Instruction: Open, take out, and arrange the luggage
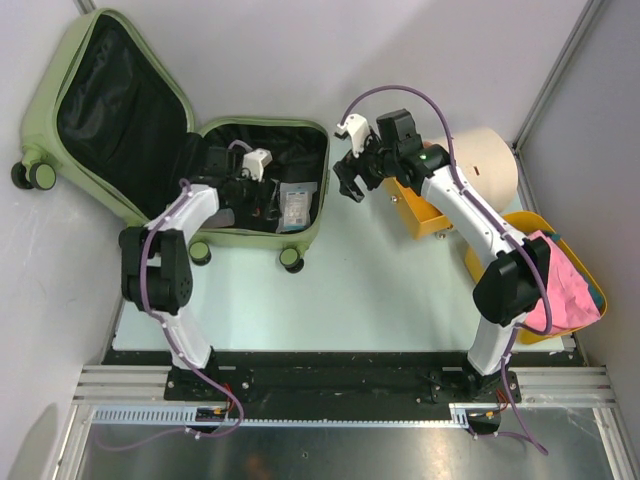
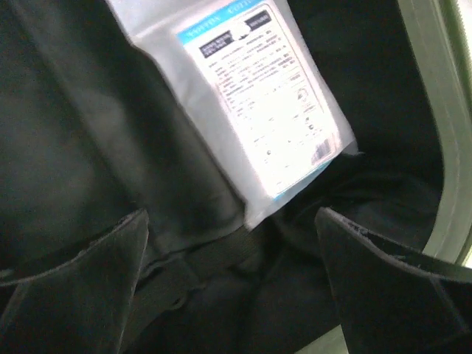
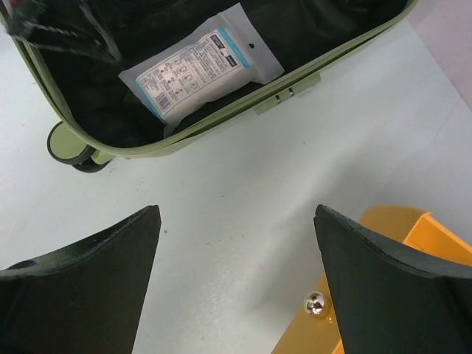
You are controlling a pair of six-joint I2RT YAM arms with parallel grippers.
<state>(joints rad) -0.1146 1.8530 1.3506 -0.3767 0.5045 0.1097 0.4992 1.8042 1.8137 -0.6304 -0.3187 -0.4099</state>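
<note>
- Top external: the luggage point(image 1: 255, 238) lies open, its lid tipped back at the far left. The left gripper point(image 1: 250, 195) is down inside the luggage's lined base. The right gripper point(image 1: 350, 188) hovers just outside the luggage's right wall.
- Left wrist: the left gripper point(image 2: 232, 295) is spread and holds nothing. A white packet point(image 2: 258, 96) lies just ahead on the lining, inside the luggage rim point(image 2: 435, 110). It would be best to pinch the packet's near edge, clear of the strap point(image 2: 199, 269).
- Right wrist: the right gripper point(image 3: 236, 287) is parted and empty. The luggage point(image 3: 287, 94) lies ahead, with the packet point(image 3: 199, 63) just inside its near wall.
</note>
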